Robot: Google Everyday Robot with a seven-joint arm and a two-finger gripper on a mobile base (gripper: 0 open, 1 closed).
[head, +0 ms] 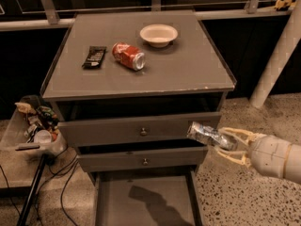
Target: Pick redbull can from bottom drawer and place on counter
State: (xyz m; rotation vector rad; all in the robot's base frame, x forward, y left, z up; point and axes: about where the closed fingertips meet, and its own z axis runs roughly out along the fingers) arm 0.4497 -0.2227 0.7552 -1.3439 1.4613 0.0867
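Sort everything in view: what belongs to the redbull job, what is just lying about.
Job: redbull can, held by the gripper, level with the top drawer; bottom drawer, open; counter.
Lying about: red soda can, white bowl and dark packet on the counter; box of clutter at left.

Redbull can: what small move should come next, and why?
Probably raise it straight up. The tool grips the redbull can level with the upper drawer front, below the counter, so it likely must clear the counter's edge before moving over the top.
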